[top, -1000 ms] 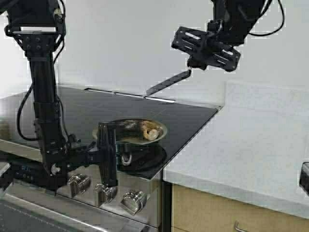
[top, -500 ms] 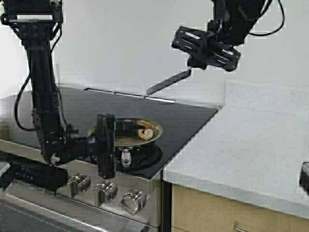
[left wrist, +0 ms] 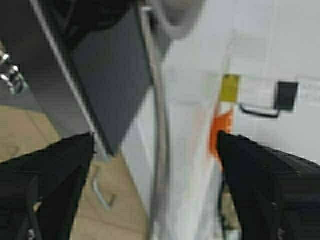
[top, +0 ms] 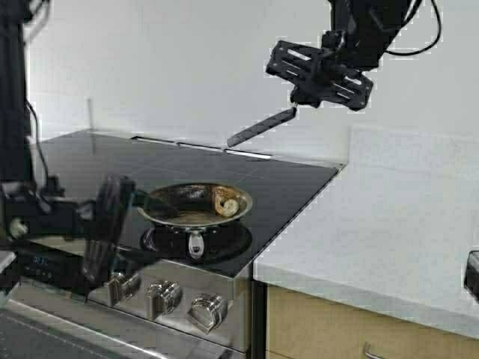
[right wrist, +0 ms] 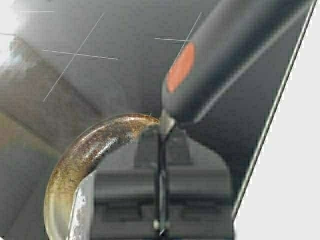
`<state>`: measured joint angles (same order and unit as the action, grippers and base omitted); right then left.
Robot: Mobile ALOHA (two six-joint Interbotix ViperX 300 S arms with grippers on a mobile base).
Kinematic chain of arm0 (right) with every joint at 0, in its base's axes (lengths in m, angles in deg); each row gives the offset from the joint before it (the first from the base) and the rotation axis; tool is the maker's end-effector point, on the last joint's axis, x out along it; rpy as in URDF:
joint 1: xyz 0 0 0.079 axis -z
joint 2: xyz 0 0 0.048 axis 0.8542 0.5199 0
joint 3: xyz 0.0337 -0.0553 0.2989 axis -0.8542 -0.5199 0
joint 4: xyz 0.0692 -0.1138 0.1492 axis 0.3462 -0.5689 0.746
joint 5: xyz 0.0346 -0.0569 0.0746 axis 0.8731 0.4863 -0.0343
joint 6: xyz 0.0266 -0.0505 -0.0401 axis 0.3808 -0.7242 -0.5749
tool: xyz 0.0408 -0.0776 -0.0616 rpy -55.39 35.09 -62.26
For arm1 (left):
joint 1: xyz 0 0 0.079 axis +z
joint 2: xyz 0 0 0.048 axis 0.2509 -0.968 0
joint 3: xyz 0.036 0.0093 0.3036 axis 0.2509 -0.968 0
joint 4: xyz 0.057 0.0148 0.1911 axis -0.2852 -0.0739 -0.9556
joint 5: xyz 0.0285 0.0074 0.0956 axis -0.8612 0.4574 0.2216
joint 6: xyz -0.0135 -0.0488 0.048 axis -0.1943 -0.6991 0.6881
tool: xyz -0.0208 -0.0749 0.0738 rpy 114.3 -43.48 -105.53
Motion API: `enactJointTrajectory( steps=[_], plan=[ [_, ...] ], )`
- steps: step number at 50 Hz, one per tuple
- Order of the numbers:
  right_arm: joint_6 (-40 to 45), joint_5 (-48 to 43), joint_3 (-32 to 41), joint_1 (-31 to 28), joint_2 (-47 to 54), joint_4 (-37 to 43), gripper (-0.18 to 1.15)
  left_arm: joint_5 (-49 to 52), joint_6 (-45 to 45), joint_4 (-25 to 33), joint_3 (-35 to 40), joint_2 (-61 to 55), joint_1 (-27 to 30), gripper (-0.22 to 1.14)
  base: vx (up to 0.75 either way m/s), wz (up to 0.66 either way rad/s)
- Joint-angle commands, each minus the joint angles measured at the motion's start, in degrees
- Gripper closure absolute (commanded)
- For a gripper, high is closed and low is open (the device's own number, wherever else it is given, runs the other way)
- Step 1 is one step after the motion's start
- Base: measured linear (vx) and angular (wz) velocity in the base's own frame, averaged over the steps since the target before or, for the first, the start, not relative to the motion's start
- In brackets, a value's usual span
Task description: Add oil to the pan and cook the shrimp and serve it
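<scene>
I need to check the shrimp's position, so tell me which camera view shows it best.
The high view is best: the shrimp lies in plain sight inside the pan on the stovetop, toward the pan's right side. The right wrist view shows only part of the pan's browned rim, not the shrimp. The left wrist view shows neither pan nor shrimp.

Bright, even light; perhaps motion-blurred.

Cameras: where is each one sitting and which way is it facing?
High view: behind and above the arms, facing down at cooktop, pan, shrimp; left gripper low, right gripper raised with spatula.
Left wrist view: looks past its open fingers at counter edge.
Right wrist view: looks down its gripper at the cooktop.
Shared: high and right wrist show pan, spatula.
</scene>
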<state>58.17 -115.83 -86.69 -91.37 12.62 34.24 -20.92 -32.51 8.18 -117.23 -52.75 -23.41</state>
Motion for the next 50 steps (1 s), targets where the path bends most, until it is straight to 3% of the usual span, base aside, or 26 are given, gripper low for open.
enactJointTrajectory(
  steps=[1,14,23,37,50],
  plan=[
    [0.0,-0.1,0.5,-0.2,-3.0,-0.1,0.90,0.8,4.0,-0.8,-5.1,8.8,1.3,-0.10,0.00,0.00],
    [-0.8,5.0,-0.7,0.2,-7.2,0.2,0.90,9.1,5.4,-4.5,-8.8,25.0,2.8,-0.07,0.00,0.00],
    [-1.1,9.1,-2.7,4.5,-12.1,0.1,0.90,13.7,4.2,-5.0,-8.9,35.7,2.8,-0.05,0.00,0.00],
    [-5.8,22.1,-5.7,18.3,-21.9,-0.7,0.90,22.0,1.4,-9.6,-8.7,48.3,2.9,-0.05,0.00,0.00],
    [-11.1,37.6,-5.4,36.2,-26.6,-2.2,0.90,35.5,1.1,-16.3,-9.1,58.1,2.8,-0.05,0.00,0.00]
  ],
)
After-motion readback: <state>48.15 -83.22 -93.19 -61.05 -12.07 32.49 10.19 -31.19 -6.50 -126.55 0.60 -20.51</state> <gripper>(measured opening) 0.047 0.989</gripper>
